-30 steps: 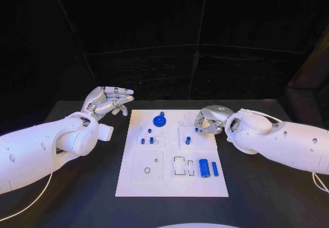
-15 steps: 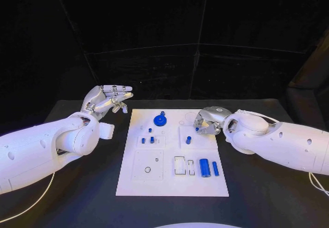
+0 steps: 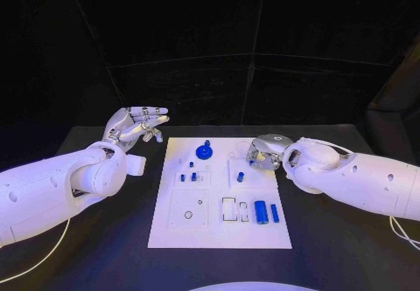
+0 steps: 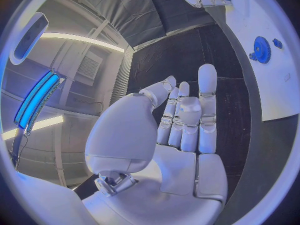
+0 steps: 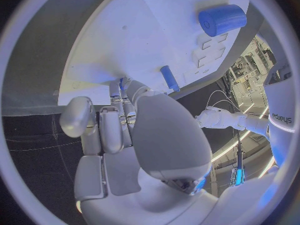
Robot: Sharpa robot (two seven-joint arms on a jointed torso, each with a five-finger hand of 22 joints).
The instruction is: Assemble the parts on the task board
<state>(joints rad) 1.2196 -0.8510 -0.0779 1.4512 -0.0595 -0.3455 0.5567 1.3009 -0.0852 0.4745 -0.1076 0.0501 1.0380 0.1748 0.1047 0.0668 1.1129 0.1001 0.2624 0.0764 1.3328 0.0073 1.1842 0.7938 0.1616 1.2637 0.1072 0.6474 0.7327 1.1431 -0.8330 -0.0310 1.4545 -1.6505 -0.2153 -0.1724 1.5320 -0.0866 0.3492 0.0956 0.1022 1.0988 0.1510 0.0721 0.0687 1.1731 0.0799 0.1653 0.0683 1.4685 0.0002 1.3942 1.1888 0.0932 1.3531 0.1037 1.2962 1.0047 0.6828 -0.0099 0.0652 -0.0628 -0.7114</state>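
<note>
Left hand (image 3: pixel 136 126) was raised above the counter (image 3: pixel 96 242), off the far-left corner of the task board (image 3: pixel 219 233), palm facing sideways; fingers apart and lightly curved, holding nothing, touching nothing. The left wrist view (image 4: pixel 181 120) agreed: empty palm, fingers extended side by side.

Right hand (image 3: pixel 267 151) hung over the board's far-right area, fingers curled downward. In the right wrist view (image 5: pixel 119 120) a thin blue piece (image 5: pixel 121 83) showed at its fingertips; whether the hand actually pinched it, could not tell.

The board lay flat in the middle of the counter, between the two arms.

Parts counted in the head view, all blue:
- one gear (image 3: pixel 204 153) near the far edge, with a knob standing just beyond it
- one tiny peg (image 3: pixel 192 164), plus two short pegs (image 3: pixel 183 177) side by side, left of centre
- one peg (image 3: pixel 241 177) right of centre, just beside the right hand
- one thick cylinder (image 3: pixel 261 212) and one slimmer bar (image 3: pixel 275 213) lying side by side, near-right
</note>
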